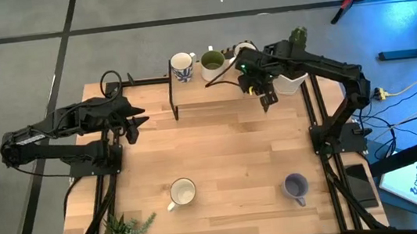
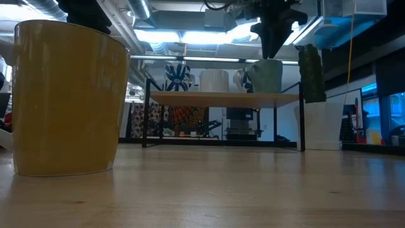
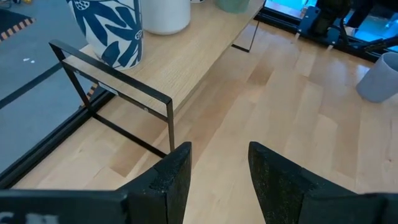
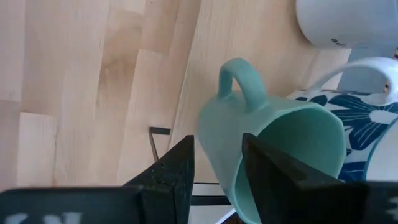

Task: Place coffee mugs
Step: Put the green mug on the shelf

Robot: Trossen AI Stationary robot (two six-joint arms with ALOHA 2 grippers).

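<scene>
I see the right gripper (image 4: pixel 214 171) over the shelf (image 1: pixel 214 93), fingers apart around the teal mug's (image 4: pixel 273 149) wall (grip unclear). Left gripper (image 3: pixel 217 177) waits open. 2 mugs, yellow (image 1: pixel 182 192) and lavender (image 1: pixel 295 187), sit on the table (image 1: pixel 228 154).

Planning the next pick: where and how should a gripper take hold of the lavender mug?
Probably by the rim, from above. The lavender mug stands upright and open-topped, alone on the table's near right part, so one finger can go inside and one outside the wall. Its handle points toward the near edge; pinch the wall away from it. The right gripper is on its side.
</scene>
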